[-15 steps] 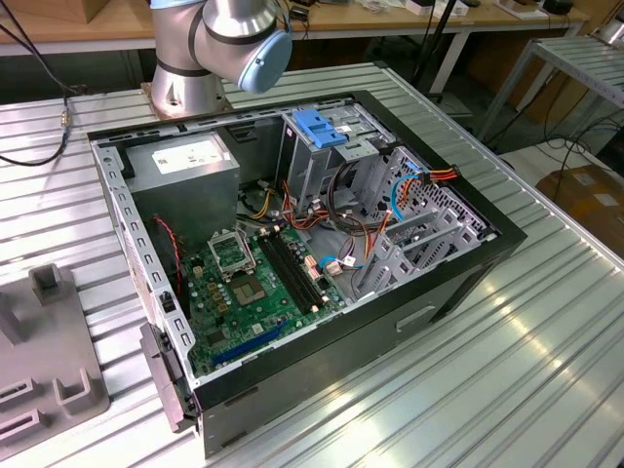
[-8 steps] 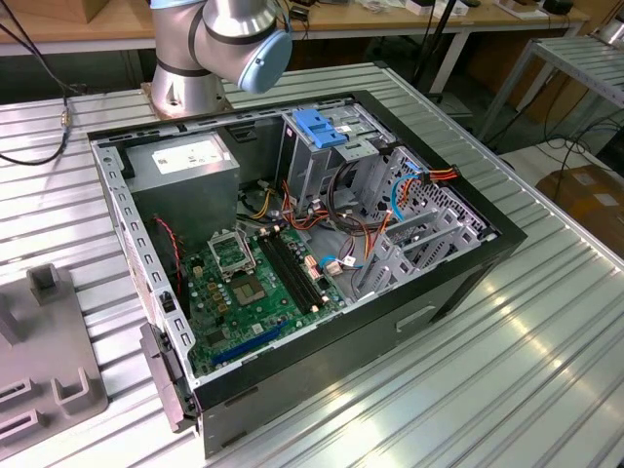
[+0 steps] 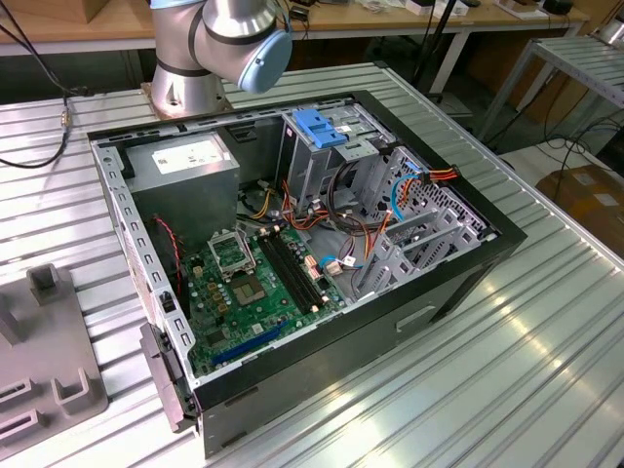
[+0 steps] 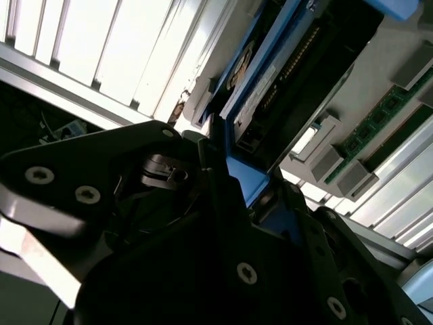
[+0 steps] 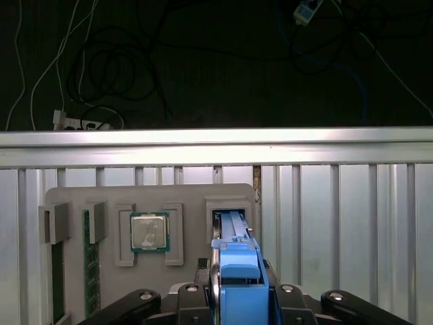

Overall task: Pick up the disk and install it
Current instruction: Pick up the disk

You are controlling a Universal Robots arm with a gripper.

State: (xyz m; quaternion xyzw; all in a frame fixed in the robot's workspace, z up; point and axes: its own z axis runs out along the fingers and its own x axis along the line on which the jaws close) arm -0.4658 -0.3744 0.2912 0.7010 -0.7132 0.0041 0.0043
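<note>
The disk (image 5: 232, 227) stands on edge in a slot of a grey fixture tray (image 5: 183, 203), its bright blue carrier rail toward the camera. In the second wrist view the disk (image 4: 270, 88) shows a dark face with a row of connector pins, framed by blue rail. My gripper (image 5: 240, 274) sits over the disk's near end with a dark finger (image 4: 208, 152) pressed against each side of the blue rail, shut on it. The disk's lower end still sits in the slot. In the exterior view the open computer case (image 3: 458, 283) lies on the table, with a grey drive cage (image 3: 317, 161) under a blue bracket (image 3: 322, 127).
The fixture tray also holds a processor chip (image 5: 149, 231) and memory sticks (image 5: 88, 257). A raised aluminium table edge (image 5: 216, 145) runs just beyond the tray, with cables on the dark floor behind. The arm's base (image 3: 190, 88) stands behind the case. Loose cables (image 3: 341, 195) cross the case interior.
</note>
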